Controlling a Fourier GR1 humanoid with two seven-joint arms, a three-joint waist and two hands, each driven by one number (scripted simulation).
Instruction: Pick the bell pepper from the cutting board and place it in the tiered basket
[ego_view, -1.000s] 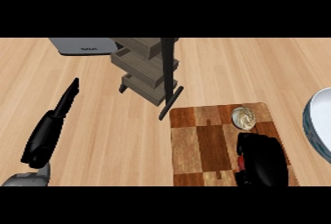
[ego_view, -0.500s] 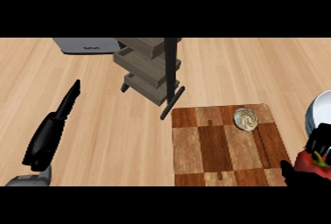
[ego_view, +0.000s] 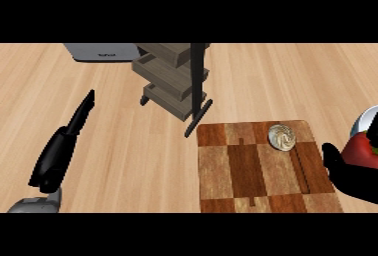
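While curled fingers (ego_view: 353, 181) of the right hand (ego_view: 347, 175) clasp it, the bell pepper (ego_view: 362, 148) sits between them.

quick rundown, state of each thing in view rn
bell pepper: off the cutting board, held in the right hand
right hand: curled round the pepper at the right edge
left hand: open, fingers straight, holding nothing
cutting board: flat, only a round object on it
tiered basket: upright, no pepper in it

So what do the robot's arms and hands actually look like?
Each arm ends in a glossy black hand. The left hand is long and slim, tapering to straight, narrow fingers, and joins a rounded grey forearm at the wrist. Of the right hand, curled black fingers show around the pepper. No cables or markings are visible.
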